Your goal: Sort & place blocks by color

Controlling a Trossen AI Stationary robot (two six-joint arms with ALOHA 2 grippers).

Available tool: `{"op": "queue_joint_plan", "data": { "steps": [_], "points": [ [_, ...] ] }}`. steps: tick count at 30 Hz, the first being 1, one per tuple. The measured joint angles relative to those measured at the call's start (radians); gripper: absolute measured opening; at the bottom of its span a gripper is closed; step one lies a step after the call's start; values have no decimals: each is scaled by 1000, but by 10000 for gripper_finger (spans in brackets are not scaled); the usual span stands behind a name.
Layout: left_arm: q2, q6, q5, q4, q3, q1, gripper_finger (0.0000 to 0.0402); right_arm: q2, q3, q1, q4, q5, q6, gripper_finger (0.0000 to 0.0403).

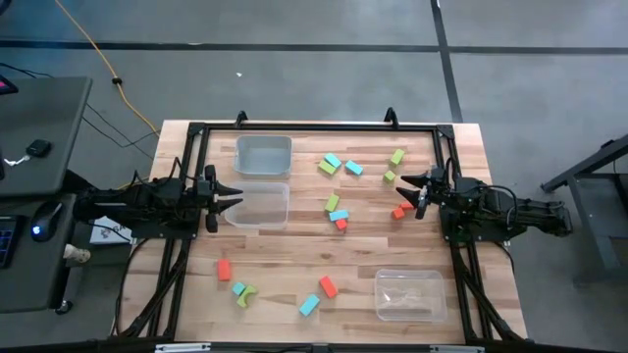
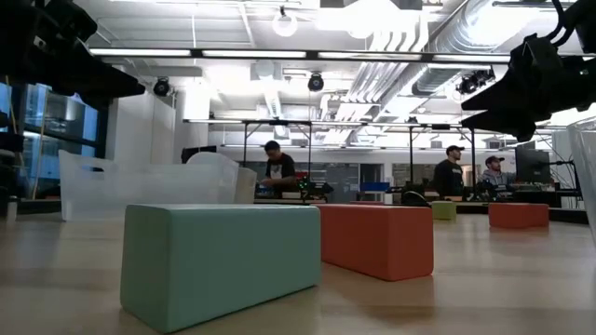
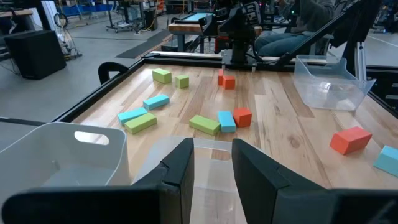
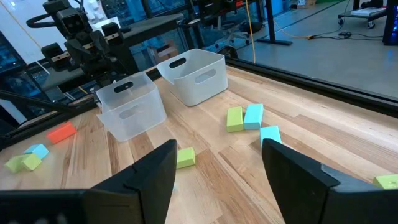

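Right gripper (image 1: 410, 185), its two dark fingers spread apart and holding nothing, hovers at the right edge of the wooden table (image 1: 294, 270). Nearest to it, just off its fingertips toward the table's front, sits a pair of small red-orange blocks (image 1: 402, 210); being so much closer to this arm than to the other, they look like its natural first pick. Slightly farther, toward the back, lie two yellow-green blocks (image 1: 393, 165). Beyond them toward the centre come a green-cyan-red cluster (image 1: 337, 210) and a green and two cyan blocks (image 1: 339, 165), long axes running at mixed angles.

Left gripper (image 1: 234, 195), fingers also apart and empty, waits over a clear plastic bin (image 1: 260, 207); a second bin (image 1: 264, 155) stands behind it, a third (image 1: 409, 294) at the front right. More blocks (image 1: 235, 284) are scattered along the front
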Motion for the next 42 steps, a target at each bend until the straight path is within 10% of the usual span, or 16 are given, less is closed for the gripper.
{"op": "queue_joint_plan", "data": {
  "steps": [42],
  "points": [
    [0, -122, -4, 38, 0, 1, 139, 0, 0, 0, 0, 0, 0, 227]
  ]
}}
